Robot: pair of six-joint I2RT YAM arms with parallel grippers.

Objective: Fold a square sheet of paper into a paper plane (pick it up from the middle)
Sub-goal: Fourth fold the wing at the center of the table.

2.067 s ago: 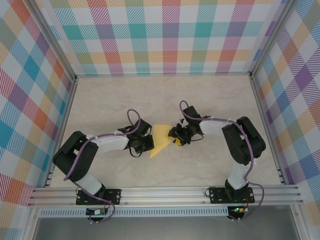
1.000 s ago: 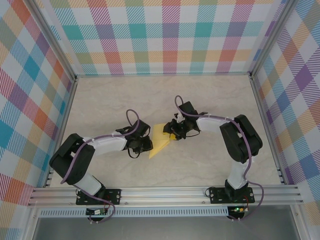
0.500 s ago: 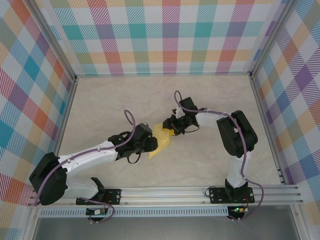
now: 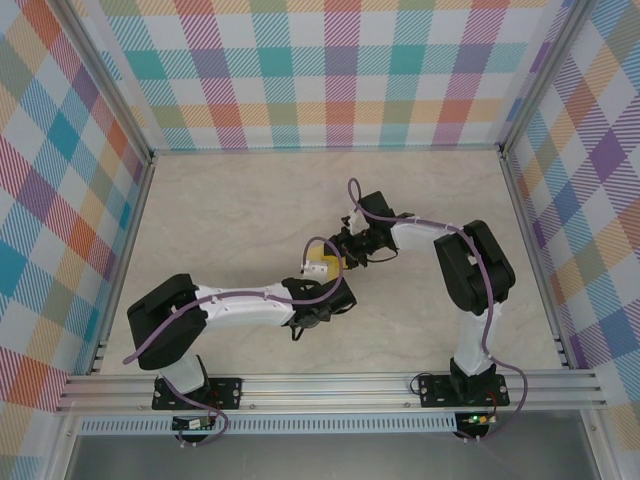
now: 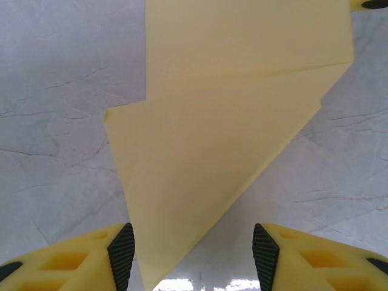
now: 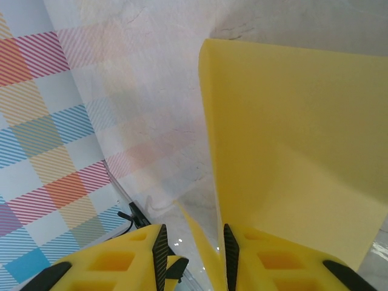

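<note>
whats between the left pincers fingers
The pointed corner of the yellow paper, over the table; the left pincer stands open around it, in the left wrist view.

a pale, marble-veined tabletop [image 4: 220, 200] carries a thin bright-yellow folded sheet of paper [image 5: 224, 157] near its middle, the sheet's pointed end flat on the surface.
</note>
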